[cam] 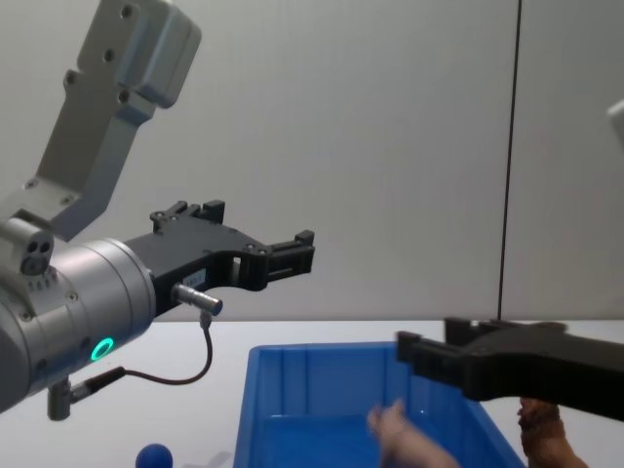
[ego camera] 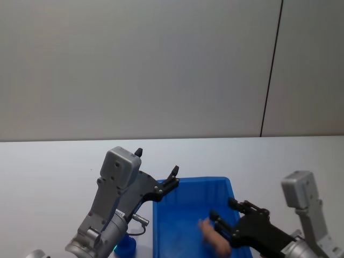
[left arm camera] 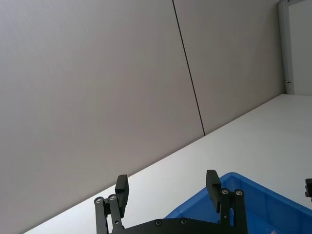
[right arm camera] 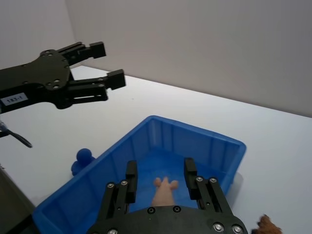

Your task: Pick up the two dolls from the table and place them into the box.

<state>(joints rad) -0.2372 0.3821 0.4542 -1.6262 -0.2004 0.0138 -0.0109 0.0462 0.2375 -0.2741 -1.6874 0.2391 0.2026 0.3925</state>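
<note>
On my head view the right gripper sits in the lower right of the frame, reaching in over the rectangular bright blue plastic bin with ribbed inner walls. Its jaws stand apart. In the right wrist view the pale pink pig-like toy figure shows between the two black fingers with a gap on either side, so I read nothing as gripped. The pink toy is inside the bin, low over its floor; I cannot tell whether it rests on it.

The brown shaggy lion-like toy figure shows at the lower right of the chest view, outside the bin's right wall and under the right gripper's dark body. Its base is cut off by the frame edge.

The left gripper hangs in the lower left of the head view, above the bin's far left corner, jaws spread wide with nothing in them.

The bin stands on the flat plain white tabletop. A small rounded blue object rests on the table just beside the bin's left wall.
</note>
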